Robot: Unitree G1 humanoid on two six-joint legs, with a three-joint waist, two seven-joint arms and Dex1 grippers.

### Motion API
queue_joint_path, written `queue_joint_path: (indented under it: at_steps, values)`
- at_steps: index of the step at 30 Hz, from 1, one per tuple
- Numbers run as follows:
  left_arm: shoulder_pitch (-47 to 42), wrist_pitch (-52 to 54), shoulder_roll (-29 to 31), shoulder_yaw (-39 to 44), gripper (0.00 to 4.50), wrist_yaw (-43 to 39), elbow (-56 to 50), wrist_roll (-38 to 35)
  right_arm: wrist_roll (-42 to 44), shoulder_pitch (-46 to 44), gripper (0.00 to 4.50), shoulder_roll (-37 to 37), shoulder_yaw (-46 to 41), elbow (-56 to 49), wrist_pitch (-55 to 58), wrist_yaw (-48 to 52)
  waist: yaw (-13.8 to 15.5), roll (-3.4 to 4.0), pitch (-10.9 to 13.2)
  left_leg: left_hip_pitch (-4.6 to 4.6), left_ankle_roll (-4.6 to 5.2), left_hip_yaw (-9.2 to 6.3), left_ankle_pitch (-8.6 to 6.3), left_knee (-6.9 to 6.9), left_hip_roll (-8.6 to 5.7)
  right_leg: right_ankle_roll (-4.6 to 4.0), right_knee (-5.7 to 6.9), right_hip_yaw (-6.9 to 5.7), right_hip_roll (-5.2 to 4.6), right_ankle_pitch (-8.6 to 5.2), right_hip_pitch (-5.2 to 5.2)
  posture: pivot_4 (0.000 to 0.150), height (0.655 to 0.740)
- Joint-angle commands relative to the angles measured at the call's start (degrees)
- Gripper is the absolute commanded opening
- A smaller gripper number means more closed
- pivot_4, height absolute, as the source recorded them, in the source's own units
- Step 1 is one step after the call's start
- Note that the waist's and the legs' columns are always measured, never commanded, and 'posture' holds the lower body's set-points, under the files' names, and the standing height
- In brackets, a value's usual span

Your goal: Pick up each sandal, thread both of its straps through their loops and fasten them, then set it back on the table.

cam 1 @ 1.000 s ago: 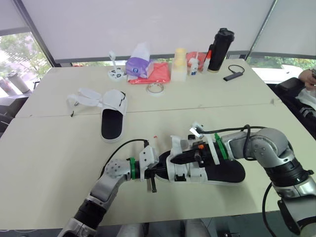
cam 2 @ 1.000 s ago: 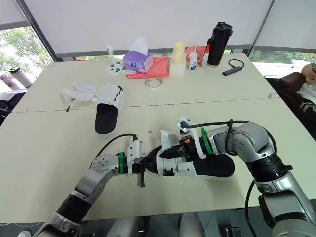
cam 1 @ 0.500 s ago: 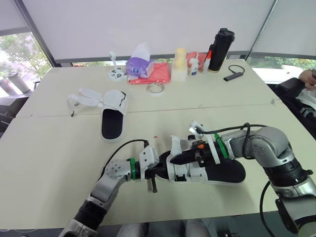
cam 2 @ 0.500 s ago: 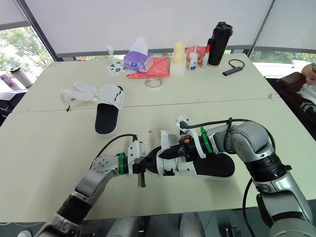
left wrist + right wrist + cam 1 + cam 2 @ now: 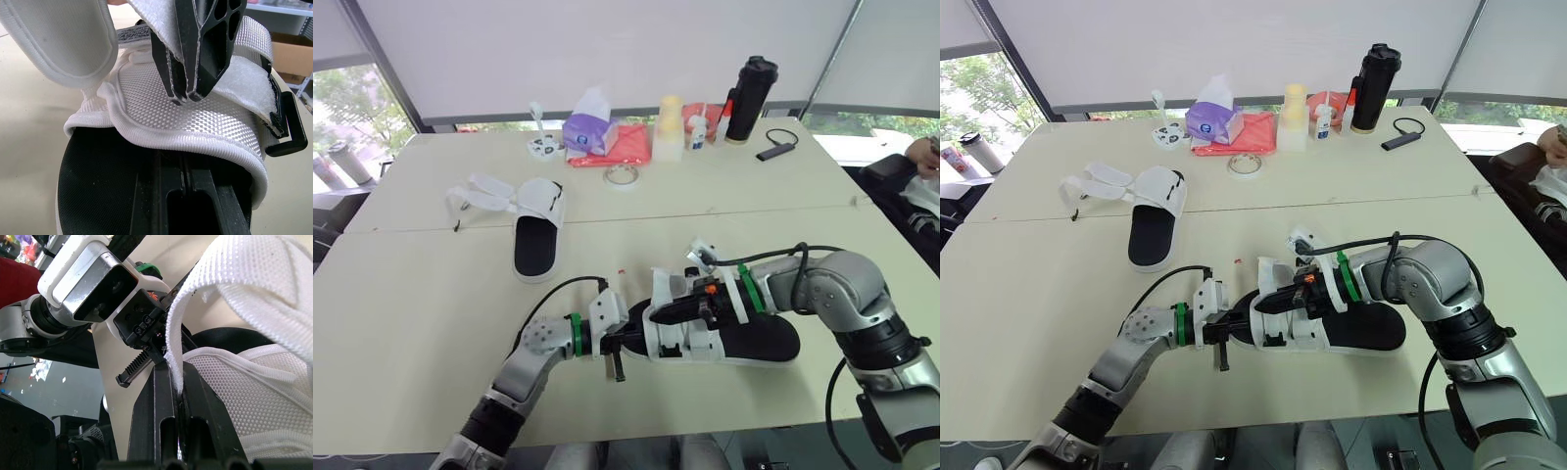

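Note:
The near sandal [image 5: 759,341], black-soled with white straps, lies at the front of the table [image 5: 411,294]. My left gripper [image 5: 628,342] is shut on its toe end, and the sole lies around its fingers [image 5: 195,196] in the left wrist view. My right gripper [image 5: 660,315] reaches over the sandal's upper and is shut on a white strap [image 5: 205,298], which loops up from the fingertips [image 5: 166,382]. The second sandal [image 5: 536,233] lies flat at the far left, its straps [image 5: 480,191] spread open.
Along the back edge stand a purple tissue pack [image 5: 587,127], a red cloth [image 5: 628,145], a tape roll [image 5: 622,175], a yellow container [image 5: 670,127], a black bottle [image 5: 750,98] and a small black device [image 5: 775,150]. A person's hand [image 5: 927,155] shows at the right edge.
My right gripper has stayed in place with the strap still held. The left gripper and both sandals have stayed in place.

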Motion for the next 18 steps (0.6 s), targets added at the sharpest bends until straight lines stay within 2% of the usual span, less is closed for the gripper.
queue_joint_path:
  at_steps: [1,18]
  values:
    - [0.1,0.5,-0.3,-0.7,0.0,0.1,0.8,0.8,-0.2,-1.1,0.03,0.5,-0.8,-0.9,-0.4,1.1,0.0,0.0,0.0,0.0,0.0,0.0,0.0,0.0,0.0,0.0,0.0,0.0,0.0,0.0,0.0,0.15,0.74]
    - [-0.2,0.0,-0.6,-0.9,0.0,0.1,1.4,1.0,-0.9,-1.9,0.03,1.2,-1.9,-1.0,-0.2,1.6,0.0,0.0,0.0,0.01,-0.01,0.01,0.0,0.03,0.0,-0.01,0.04,0.0,0.0,0.0,0.0,0.15,0.74]
